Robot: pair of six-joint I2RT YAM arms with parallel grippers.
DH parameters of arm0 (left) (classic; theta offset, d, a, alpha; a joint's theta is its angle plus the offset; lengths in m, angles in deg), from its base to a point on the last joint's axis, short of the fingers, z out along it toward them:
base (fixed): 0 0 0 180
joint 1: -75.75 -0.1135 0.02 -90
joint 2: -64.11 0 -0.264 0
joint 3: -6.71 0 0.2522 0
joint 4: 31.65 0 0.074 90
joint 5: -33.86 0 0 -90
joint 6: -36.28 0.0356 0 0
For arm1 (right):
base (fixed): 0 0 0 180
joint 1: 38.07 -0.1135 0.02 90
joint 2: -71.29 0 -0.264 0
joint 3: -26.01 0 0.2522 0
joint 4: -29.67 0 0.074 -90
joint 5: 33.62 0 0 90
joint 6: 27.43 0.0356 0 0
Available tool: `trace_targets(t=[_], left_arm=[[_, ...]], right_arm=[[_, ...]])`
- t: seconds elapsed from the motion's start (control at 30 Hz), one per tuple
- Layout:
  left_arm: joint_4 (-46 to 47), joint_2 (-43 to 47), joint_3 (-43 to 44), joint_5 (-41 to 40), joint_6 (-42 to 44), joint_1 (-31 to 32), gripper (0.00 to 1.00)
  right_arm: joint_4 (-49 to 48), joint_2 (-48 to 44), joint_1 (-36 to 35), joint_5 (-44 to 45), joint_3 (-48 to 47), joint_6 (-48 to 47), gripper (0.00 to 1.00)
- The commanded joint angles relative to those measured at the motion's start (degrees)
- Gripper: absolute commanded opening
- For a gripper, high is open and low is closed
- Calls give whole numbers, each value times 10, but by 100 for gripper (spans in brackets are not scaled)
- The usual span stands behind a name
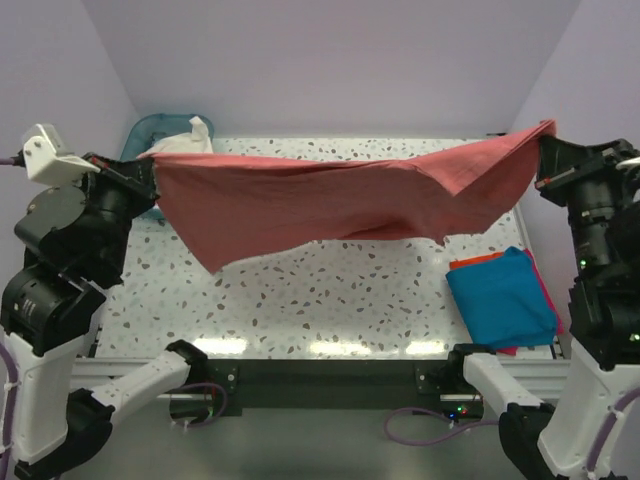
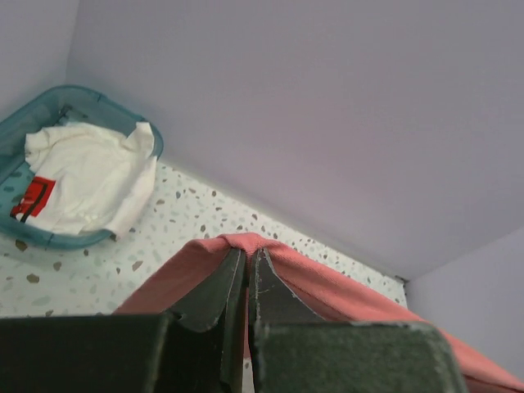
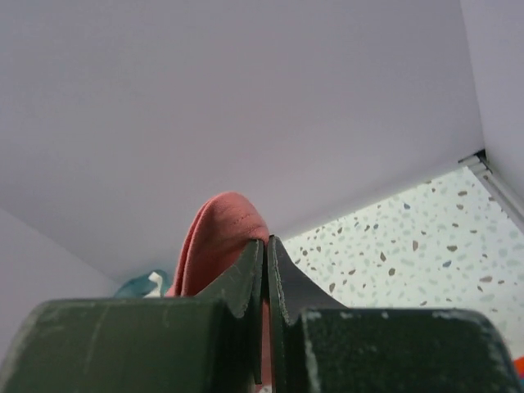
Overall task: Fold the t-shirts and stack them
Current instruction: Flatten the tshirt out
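The salmon-red t-shirt (image 1: 330, 195) hangs stretched across the top view's upper middle, above the table (image 1: 330, 300), its ends pinched by the left gripper (image 2: 248, 255) and right gripper (image 3: 266, 242). Upper left, a white t-shirt (image 2: 90, 176) lies in a teal basket (image 2: 90, 94); lower right, a folded teal-blue t-shirt (image 1: 500, 295) tops an orange-red t-shirt (image 1: 478, 261).

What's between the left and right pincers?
A salmon-red cloth t-shirt, held by left pincer and right pincer at either end, sagging above the speckled table. Top external view.
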Motion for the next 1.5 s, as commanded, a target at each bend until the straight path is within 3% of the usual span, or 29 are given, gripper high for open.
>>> trace_targets(t=[0.0, 0.23, 0.3, 0.37, 0.47, 0.57, 0.63, 0.7, 0.77, 0.8, 0.83, 0.97, 1.07, 1.23, 1.47], left_arm=[[35, -20, 48, -33, 58, -3, 0], [161, -109, 33, 6, 123, -7, 0], [213, -155, 23, 44, 133, -43, 0], [244, -212, 20, 145, 111, -115, 0], [338, -300, 19, 230, 105, -163, 0], [396, -423, 104, 290, 107, -195, 0], [401, -529, 241, 349, 104, -209, 0], [430, -588, 370, 390, 97, -229, 0], [458, -656, 452, 426, 55, -254, 0], [477, -667, 494, 440, 38, -265, 0], [510, -664, 491, 459, 4, -286, 0], [621, -603, 394, 473, -33, -334, 0], [613, -586, 381, 504, -43, -361, 0], [603, -519, 247, 534, -21, -363, 0], [658, -335, -224, 532, -49, -361, 0]], right_arm=[[24, 35, 0, 9, -54, -36, 0], [-115, 133, 0, -59, -54, -21, 0], [-152, 190, 0, -101, -50, -14, 0], [-212, 240, 0, -141, -58, -6, 0], [-273, 353, 0, -194, -109, 11, 0], [-285, 496, -1, -223, -235, 28, 0], [-270, 597, -1, -221, -389, 36, 0], [-289, 634, -1, -187, -504, 37, 0], [-338, 620, 3, -155, -495, 45, 0], [-400, 600, 4, -127, -442, 45, 0], [-422, 585, 5, -115, -419, 46, 0], [-441, 558, 19, -104, -421, 39, 0], [-440, 533, 28, -112, -392, 39, 0], [-477, 411, 28, -123, -148, 39, 0], [-486, 203, 28, -140, 267, 53, 0]])
